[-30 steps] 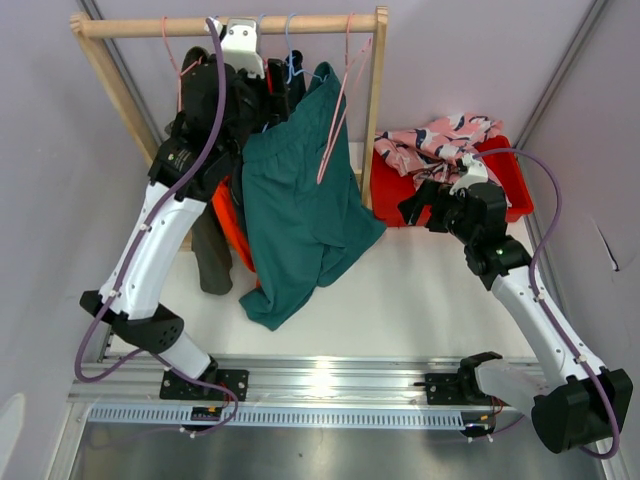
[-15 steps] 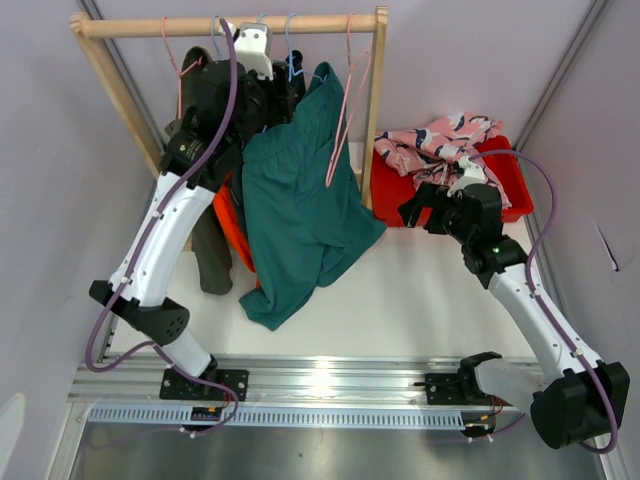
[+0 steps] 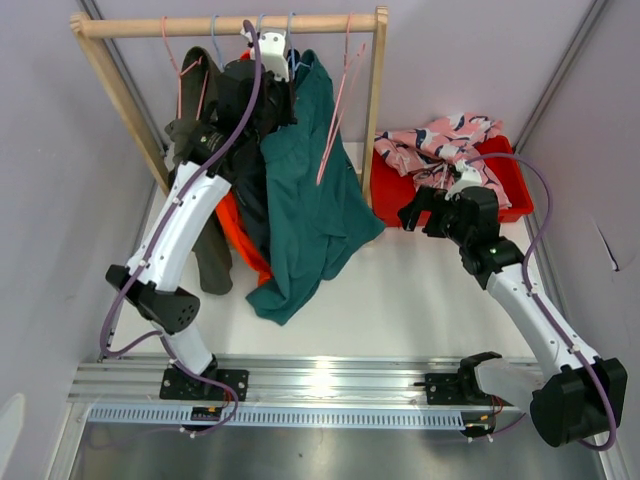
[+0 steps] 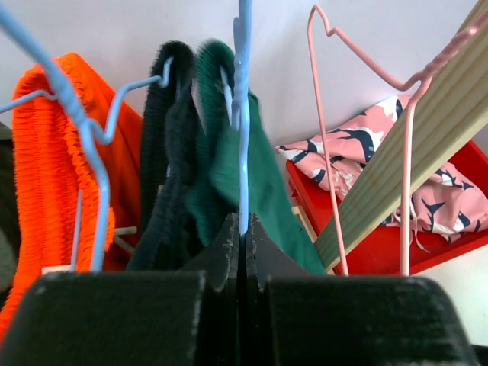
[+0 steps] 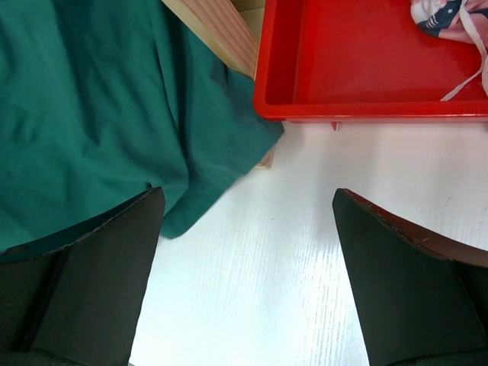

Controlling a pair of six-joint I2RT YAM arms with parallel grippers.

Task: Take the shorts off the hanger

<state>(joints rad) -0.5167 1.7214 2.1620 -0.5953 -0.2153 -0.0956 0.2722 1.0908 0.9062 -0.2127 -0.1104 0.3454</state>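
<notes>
Blue hanger wire (image 4: 242,114) pinched btwn left fingers (image 4: 223,252), teal shorts (image 4: 268,191) just behind

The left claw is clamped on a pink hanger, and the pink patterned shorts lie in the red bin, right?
Not quite: the left gripper is clamped on a blue hanger, not a pink one, as the left wrist view shows. The pink patterned shorts do lie in the red bin.
</notes>
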